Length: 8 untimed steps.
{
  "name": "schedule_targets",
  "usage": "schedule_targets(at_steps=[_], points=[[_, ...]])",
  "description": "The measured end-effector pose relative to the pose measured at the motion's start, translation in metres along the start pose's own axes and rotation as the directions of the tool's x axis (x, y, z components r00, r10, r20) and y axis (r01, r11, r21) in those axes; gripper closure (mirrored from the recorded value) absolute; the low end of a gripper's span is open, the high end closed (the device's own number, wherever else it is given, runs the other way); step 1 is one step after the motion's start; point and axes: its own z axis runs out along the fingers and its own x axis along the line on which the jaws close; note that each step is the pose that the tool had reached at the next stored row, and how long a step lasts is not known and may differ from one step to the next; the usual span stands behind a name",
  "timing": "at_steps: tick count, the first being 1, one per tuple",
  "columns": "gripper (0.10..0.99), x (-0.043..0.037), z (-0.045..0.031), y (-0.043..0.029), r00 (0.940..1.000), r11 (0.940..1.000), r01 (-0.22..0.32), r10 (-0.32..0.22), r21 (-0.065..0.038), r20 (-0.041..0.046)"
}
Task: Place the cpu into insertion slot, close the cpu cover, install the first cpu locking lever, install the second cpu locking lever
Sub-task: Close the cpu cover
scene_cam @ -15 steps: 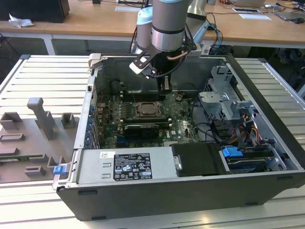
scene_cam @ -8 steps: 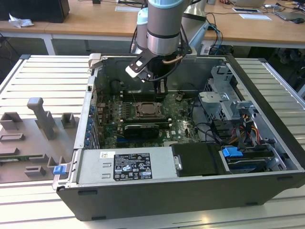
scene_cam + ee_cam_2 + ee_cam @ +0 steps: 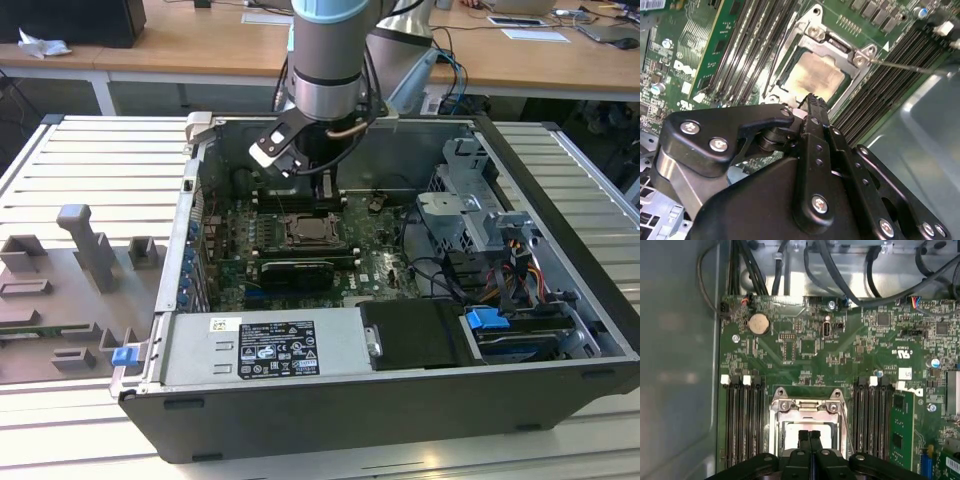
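The cpu [image 3: 817, 75], a pale silvery-beige square, lies in the insertion slot [image 3: 312, 232] on the green motherboard. Around it lies the cpu cover [image 3: 860, 57], a silver frame flat on the chip's edges, seen also in the first wrist view as the cover [image 3: 807, 405] over the cpu [image 3: 789, 435]. My gripper [image 3: 812, 100] hangs just above the chip's edge, its black fingers pressed together with nothing between them; in the first wrist view the gripper [image 3: 809, 434] is over the socket's middle. A thin metal lever [image 3: 905, 66] sticks out from a socket corner over the memory slots.
Black memory slots [image 3: 742, 425] flank the socket on both sides. A black expansion card [image 3: 298, 270], the power supply [image 3: 265, 350] and a drive cage [image 3: 470, 200] with cables crowd the open case. A grey fixture plate [image 3: 70, 270] lies at the exterior view's left.
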Motion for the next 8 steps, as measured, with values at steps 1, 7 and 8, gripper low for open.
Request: schedule_targets(at_steps=[1,7,8], points=[[0.98,0.0,0.0002,-0.0008,1.0,1.0,0.001,-0.001,0.0,-0.0001],[0.98,0.0002,0.0005,-0.0122,1.0,1.0,0.002,-0.002,0.0,-0.0003],[0.98,0.0002,0.0005,-0.0131,1.0,1.0,0.002,-0.002,0.0,-0.0002]])
